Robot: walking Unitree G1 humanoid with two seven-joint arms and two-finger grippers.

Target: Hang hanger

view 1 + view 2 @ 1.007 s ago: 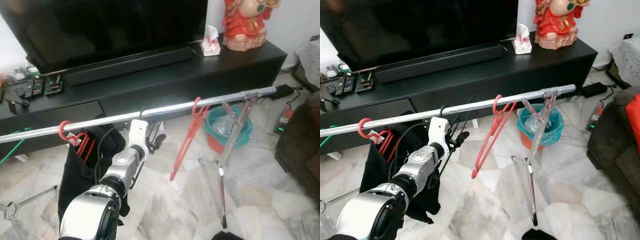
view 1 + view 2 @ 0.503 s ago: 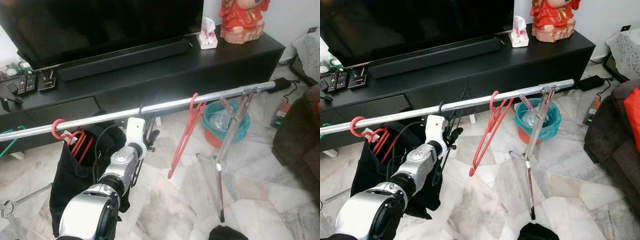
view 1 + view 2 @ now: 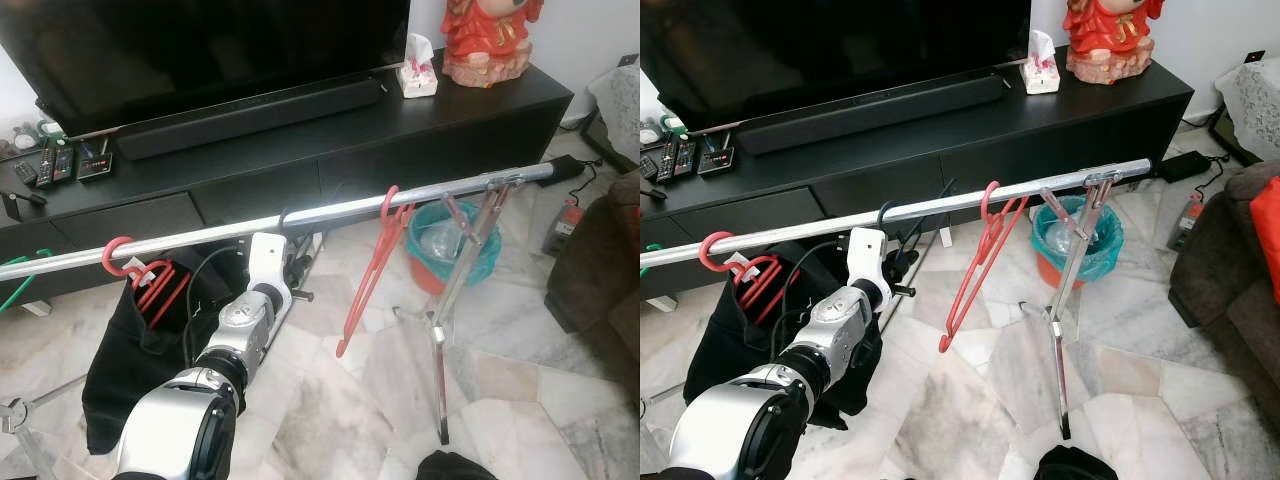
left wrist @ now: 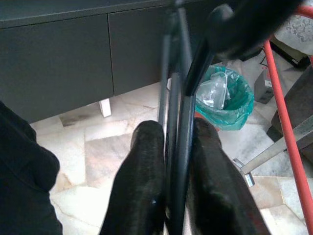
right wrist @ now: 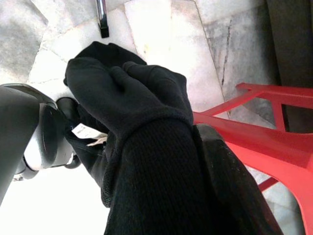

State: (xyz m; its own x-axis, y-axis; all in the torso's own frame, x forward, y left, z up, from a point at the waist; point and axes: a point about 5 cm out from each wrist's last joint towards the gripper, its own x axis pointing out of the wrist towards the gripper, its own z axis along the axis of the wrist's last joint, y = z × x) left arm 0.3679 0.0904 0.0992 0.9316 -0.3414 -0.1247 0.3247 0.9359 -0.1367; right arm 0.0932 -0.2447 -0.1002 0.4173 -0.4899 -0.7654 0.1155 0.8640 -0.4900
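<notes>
A silver rail [image 3: 330, 210] runs across in front of me on a folding stand. A black wire hanger's hook [image 3: 284, 216] sits over the rail near its middle. Just below the rail, my left gripper [image 3: 298, 268] is shut on that hanger; the left wrist view shows both fingers [image 4: 146, 161] pressed against its thin wires [image 4: 173, 88]. An empty red hanger [image 3: 370, 270] hangs to the right. Further left, red hangers [image 3: 150, 280] carry a black garment [image 3: 130, 360]. My right gripper [image 5: 124, 81] hangs low over the marble floor, holding another black garment, beside a red plastic frame [image 5: 254, 142].
A black TV console [image 3: 330, 140] with a large TV stands behind the rail. A teal bin [image 3: 445, 245] sits behind the stand's leg [image 3: 440, 350]. A brown sofa [image 3: 600, 280] is at the right and a green hanger [image 3: 20, 275] at the far left.
The camera has shifted slightly. My left gripper sits in about the same place under the rail, still holding the black hanger. The black garment hangs wider.
</notes>
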